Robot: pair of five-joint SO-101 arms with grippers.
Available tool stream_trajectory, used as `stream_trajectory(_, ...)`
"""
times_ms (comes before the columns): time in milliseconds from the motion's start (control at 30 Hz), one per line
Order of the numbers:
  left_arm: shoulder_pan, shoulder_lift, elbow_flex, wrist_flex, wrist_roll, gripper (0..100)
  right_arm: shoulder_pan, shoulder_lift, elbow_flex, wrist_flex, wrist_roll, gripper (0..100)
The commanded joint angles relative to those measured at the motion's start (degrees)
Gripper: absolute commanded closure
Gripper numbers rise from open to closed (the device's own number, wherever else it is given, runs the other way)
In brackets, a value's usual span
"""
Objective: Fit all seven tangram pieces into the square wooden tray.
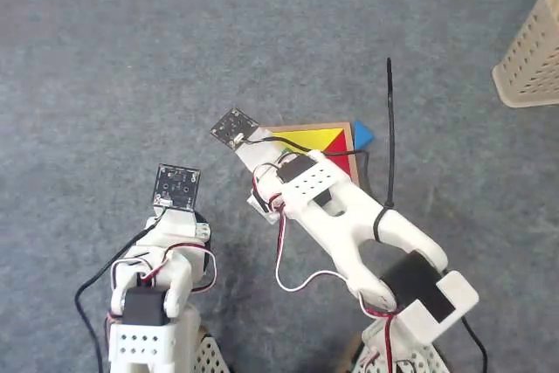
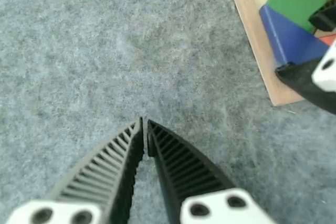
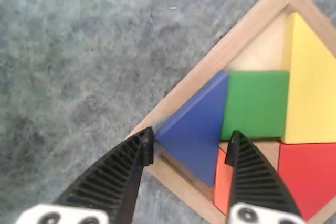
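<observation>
The left gripper point(image 2: 144, 125) hangs over bare carpet point(image 2: 105, 35) at 8 o'clock of the tray, jaws pressed together. The right gripper point(image 3: 190, 142) is at the tray point(image 3: 220, 55), which lies near the table's middle, jaws spread either side of a blue triangle point(image 3: 197, 124) set against the rim. Beside it lie a green square point(image 3: 255, 103) and a yellow triangle point(image 3: 312, 87). The red piece point(image 3: 310, 174) and orange piece point(image 3: 223, 182) are partly hidden. From above, the right arm point(image 1: 367, 224) covers most of the tray. A light-blue piece point(image 1: 362, 134) pokes out at its 3 o'clock. A basket point(image 1: 533, 41) is cut off at 2 o'clock.
</observation>
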Motion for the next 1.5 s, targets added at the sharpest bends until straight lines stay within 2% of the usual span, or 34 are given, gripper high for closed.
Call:
stream_trajectory(0, -0.26, -0.18, -0.31, 0.26, 0.53, 99, 1.45, -5.49, -1.93, 1.71, 1.14, 77.1)
stream_trajectory(233, -0.26, -0.18, -0.31, 0.26, 0.53, 99, 6.29, -19.74, 4.57, 1.19, 0.62, 77.2)
stream_trajectory(367, -0.26, -0.18, -0.31, 0.26, 0.53, 99, 7.08, -21.14, 9.32, -4.97, 0.62, 77.4)
stream_trajectory(633, -0.26, -0.18, -0.31, 0.26, 0.53, 99, 5.85, -12.44, 12.22, -19.82, -2.55, 97.6)
stream_trajectory(800, -0.26, -0.18, -0.31, 0.26, 0.53, 99, 5.85, -7.52, 12.13, -22.46, -2.46, 98.0)
stream_trajectory(1067, -0.26, -0.18, -0.31, 0.26, 0.53, 99, 6.29, -6.9, 12.13, -20.0, -1.93, 98.6)
stream_trajectory(1267, -0.26, -0.18, -0.31, 0.26, 0.53, 99, 6.2, -6.99, 11.96, -17.89, 5.1, 98.6)
stream_trajectory(1367, -0.26, -0.18, -0.31, 0.26, 0.53, 99, 6.2, -6.99, 11.69, -19.3, 4.13, 98.6)
stream_trajectory(1467, -0.26, -0.18, -0.31, 0.26, 0.53, 99, 6.2, -6.99, 11.34, -25.01, 2.29, 98.3)
